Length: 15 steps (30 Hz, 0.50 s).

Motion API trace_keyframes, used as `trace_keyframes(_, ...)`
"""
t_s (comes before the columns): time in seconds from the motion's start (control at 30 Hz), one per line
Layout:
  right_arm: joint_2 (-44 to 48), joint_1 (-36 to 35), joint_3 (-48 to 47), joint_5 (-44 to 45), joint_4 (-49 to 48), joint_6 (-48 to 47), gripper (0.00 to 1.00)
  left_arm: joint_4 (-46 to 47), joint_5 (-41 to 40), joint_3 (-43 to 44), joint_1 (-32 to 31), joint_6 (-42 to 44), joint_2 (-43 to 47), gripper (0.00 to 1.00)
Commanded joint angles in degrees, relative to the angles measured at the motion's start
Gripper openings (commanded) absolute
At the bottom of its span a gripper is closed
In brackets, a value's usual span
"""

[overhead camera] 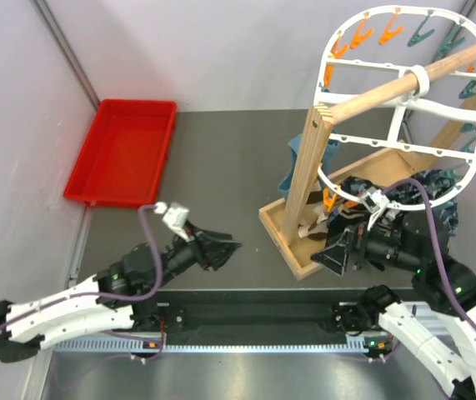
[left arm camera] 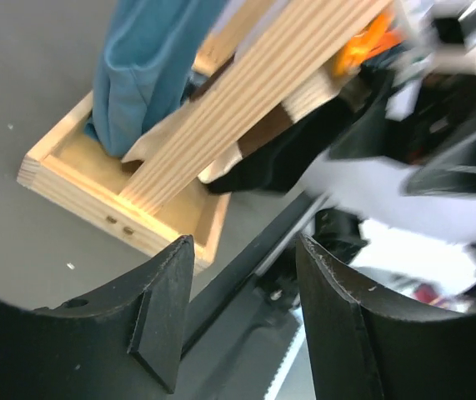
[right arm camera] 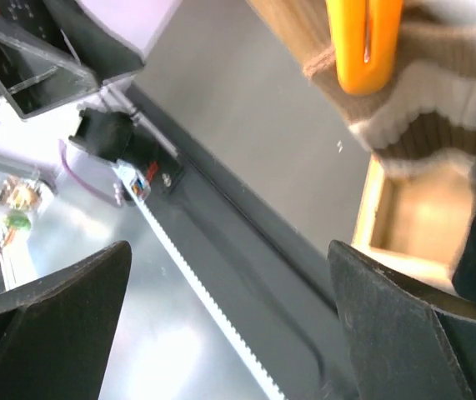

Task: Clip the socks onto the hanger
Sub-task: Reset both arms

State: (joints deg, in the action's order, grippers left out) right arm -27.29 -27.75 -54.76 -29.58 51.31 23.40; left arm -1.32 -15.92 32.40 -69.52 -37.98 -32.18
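Plainly, the left fingers [left arm camera: 164, 312] stand released, with a clear gap between them and nothing in it. They are high over the table [overhead camera: 221, 167], tips turned toward the right arm. Just ahead of them lies the wooden tray [left arm camera: 79, 179] that foots the rack, and out of it the post [left arm camera: 246, 108] rises at a slant in the wrist view. Left of the post, seen from these fingers, a blue cloth [left arm camera: 146, 67] hangs with its lower end down in the tray. Right of the post a banded sock [left arm camera: 258, 133] shows brown and cream, with a black sock [left arm camera: 279, 171] touching it underneath.

The right fingers [right arm camera: 62, 321] are spread wide too and hold nothing. They sit by the near corner of the tray, facing the left fingers across the table. Just ahead of them an orange peg [right arm camera: 363, 42] bites the edge of the banded sock, which dangles over the tray. Behind them, past the wrist, a dark heap of socks [overhead camera: 439, 187] sits at the hanger's lower rim; whether any peg holds them I cannot tell. The hanger [overhead camera: 363, 139] hangs from the pole [overhead camera: 371, 96], higher up and further back, with more pegs [overhead camera: 388, 32] along its top, orange and teal. Far beyond the left fingers a red bin [overhead camera: 125, 150] rests at the table's left.
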Motion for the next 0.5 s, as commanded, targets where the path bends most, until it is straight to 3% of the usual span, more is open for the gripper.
trace_keyframes(0.0,7.3,-0.3,8.0,0.0,-15.3,7.7,1.00,3.1,-3.6,-8.4,0.0,-7.4,13.8,0.57)
trace_keyframes(0.2,21.8,-0.3,20.6,5.1,-22.3,12.2,1.00,13.5,5.2,-21.9,0.0,-9.7,31.1,0.58)
trace_keyframes(0.33,34.1,-0.1,28.6,5.8,-23.6,13.4,1.00,16.6,12.7,-24.8,-0.1,-8.2,29.2,0.58)
trace_keyframes(0.47,33.4,0.3,30.2,6.6,-22.6,8.7,1.00,24.6,15.6,-31.2,-0.1,-9.2,30.9,0.58)
